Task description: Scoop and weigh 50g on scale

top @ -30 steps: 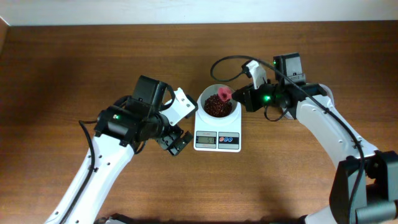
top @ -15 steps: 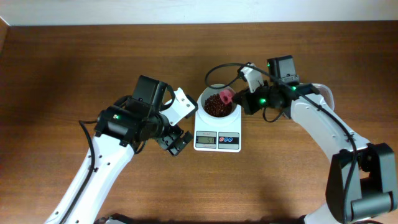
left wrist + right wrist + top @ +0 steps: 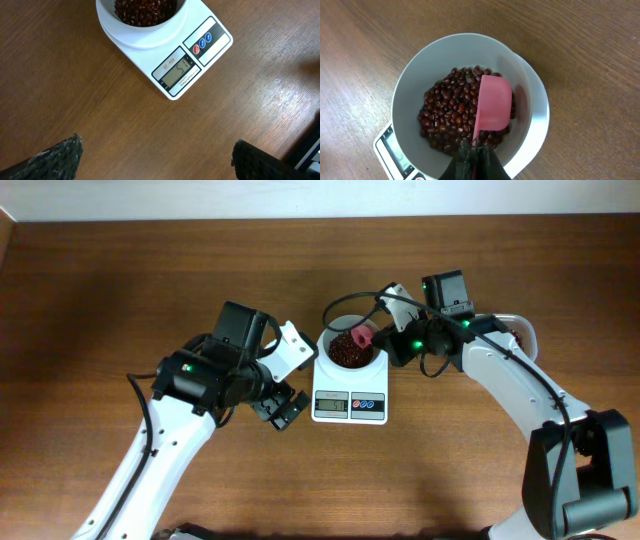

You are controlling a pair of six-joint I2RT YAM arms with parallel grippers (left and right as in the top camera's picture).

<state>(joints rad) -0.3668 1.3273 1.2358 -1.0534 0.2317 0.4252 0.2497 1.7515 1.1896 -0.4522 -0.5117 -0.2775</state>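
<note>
My right gripper (image 3: 474, 161) is clenched on the thin handle of the small pink plastic scoop (image 3: 494, 102). My left gripper (image 3: 157, 165) hangs released with nothing between its dark padded fingers (image 3: 55, 159).

The heap of small red-brown beans (image 3: 447, 117) lies in the round white bowl (image 3: 410, 85). The bowl sits on the far end of the flat white digital scale (image 3: 349, 406), in the middle of the brown wooden table (image 3: 100, 280). The grey display faces the near edge and, from my left wrist, seems to read 51, so I judge the weighing close to done or a touch over.

The beans lie directly under and just left of my right tool. The scoop's long axis runs from my fingertips at the bowl's right rim leftward over the heap, its cup above the beans. I see no beans in the cup, though I cannot tell whether it touches the heap. Any trimming or lifting away falls to my right arm, which is far nearer.

That arm reaches in from the right, forearm slanting far-left and wrist low beside the bowl's right rim. My left arm comes from the near left with its elbow bent, wrist held just left of the scale and apart from it.
</note>
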